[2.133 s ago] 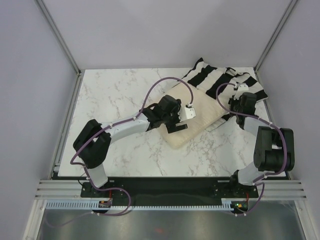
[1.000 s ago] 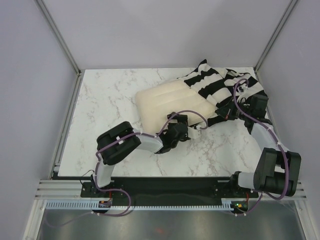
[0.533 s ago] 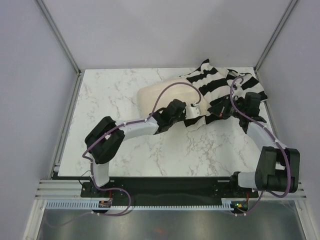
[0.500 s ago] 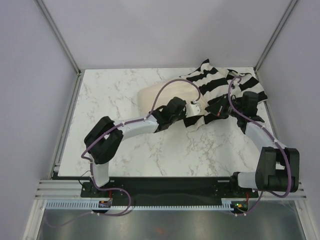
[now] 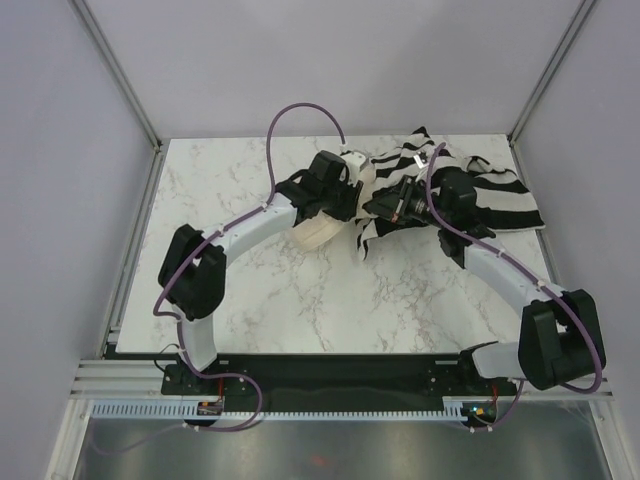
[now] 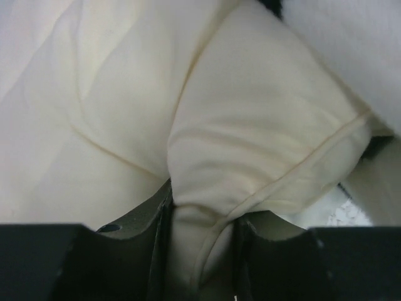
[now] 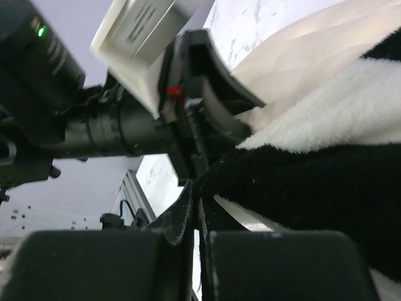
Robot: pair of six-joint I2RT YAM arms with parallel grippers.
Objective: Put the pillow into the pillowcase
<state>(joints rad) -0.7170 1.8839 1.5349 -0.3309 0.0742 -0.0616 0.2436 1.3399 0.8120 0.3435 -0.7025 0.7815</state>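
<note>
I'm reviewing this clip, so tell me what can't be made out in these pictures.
Top view: most of the pillow is hidden by the left arm and pillowcase; how far in, unclear.
Left wrist: pillow fills the frame, hiding nearly everything else.
Right wrist: pillowcase opening cut off; the near fabric is blurred.

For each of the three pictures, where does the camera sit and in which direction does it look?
Top external: above and behind the bases, looking down on the table; both arms show, meeting at the pillow and pillowcase.
Left wrist: on the left arm, looking along the left pincer, shut on the pillow.
Right wrist: on the right arm, looking along the right pincer, shut on the pillowcase, toward the left arm.
Shared: both wrist views show the pillow.
</note>
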